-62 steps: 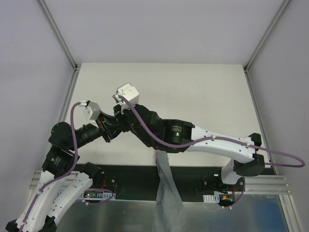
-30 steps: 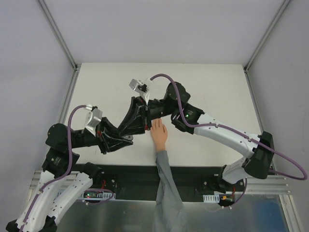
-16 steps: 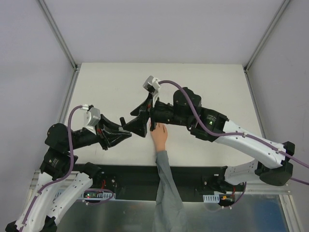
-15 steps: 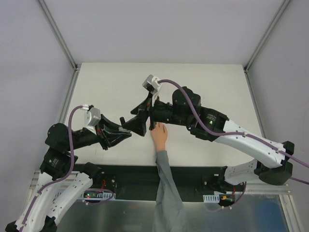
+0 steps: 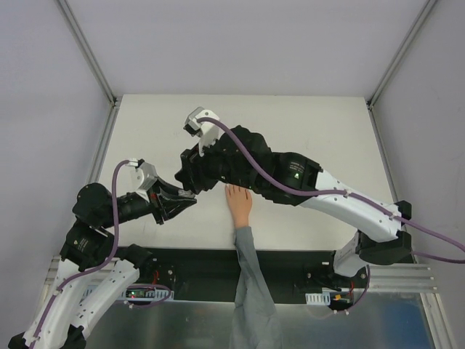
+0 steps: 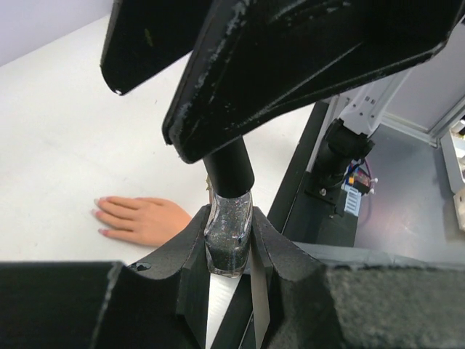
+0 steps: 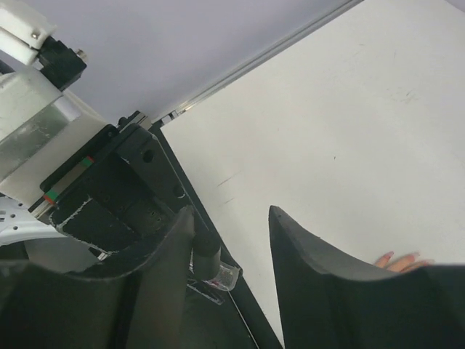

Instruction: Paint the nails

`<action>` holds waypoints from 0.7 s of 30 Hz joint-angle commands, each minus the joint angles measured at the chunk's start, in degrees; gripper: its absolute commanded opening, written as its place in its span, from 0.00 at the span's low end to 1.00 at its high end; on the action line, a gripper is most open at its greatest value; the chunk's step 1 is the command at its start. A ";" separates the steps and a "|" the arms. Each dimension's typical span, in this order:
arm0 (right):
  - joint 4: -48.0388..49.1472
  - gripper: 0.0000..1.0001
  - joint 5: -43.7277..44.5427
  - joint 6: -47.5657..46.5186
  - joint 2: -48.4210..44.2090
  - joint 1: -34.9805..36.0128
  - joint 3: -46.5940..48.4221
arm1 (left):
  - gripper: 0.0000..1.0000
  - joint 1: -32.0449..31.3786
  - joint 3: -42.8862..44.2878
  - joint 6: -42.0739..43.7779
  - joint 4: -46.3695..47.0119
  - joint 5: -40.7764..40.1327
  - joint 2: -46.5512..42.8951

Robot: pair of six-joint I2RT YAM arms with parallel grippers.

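The peach mannequin hand [image 5: 239, 204] in a grey sleeve [image 5: 252, 291] lies palm down at the table's near edge. Its nails [image 6: 99, 216] show faintly pink in the left wrist view. My left gripper [image 6: 229, 234] is shut on a small glass bottle [image 6: 228, 243] of clear, silvery polish, held upright left of the hand. The bottle's black cap [image 6: 229, 171] is on. My right gripper [image 7: 231, 214] is open around that cap [image 7: 205, 254], which sits against one finger [image 7: 163, 276], with a wide gap to the other finger [image 7: 312, 269]. From above, the right gripper [image 5: 187, 169] is just behind the left gripper's fingertips.
The white table [image 5: 305, 131] is bounded by a metal frame rail [image 5: 103, 156] on the left and grey walls behind. A black strip [image 5: 290, 258] and the arm bases run along the near edge.
My right gripper has turned and its jaws have opened, now straddling the bottle's cap. The left gripper has kept its hold on the bottle and shifted slightly. The hand has not moved.
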 commanded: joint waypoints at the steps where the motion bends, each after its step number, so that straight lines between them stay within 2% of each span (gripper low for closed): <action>1: -6.15 0.47 4.50 -1.93 2.18 1.02 6.04 | 0.00 -0.39 1.78 2.64 -0.13 -1.37 -0.23; 13: -5.20 0.25 0.20 -1.31 1.05 1.20 3.16 | 0.00 -0.30 2.66 2.11 -0.49 -3.03 -0.05; 17: 0.50 0.10 -0.24 -0.79 -2.73 1.28 -2.81 | 0.00 -0.30 2.84 1.49 -0.49 -3.65 0.21; 19: 3.58 0.10 -0.95 -0.61 -4.66 1.28 -5.98 | 0.00 -0.30 2.66 1.23 -0.31 -3.48 0.30; 21: 4.39 0.36 -0.95 -0.61 -5.37 1.28 -7.04 | 0.00 -0.39 2.40 1.06 -0.13 -3.39 0.30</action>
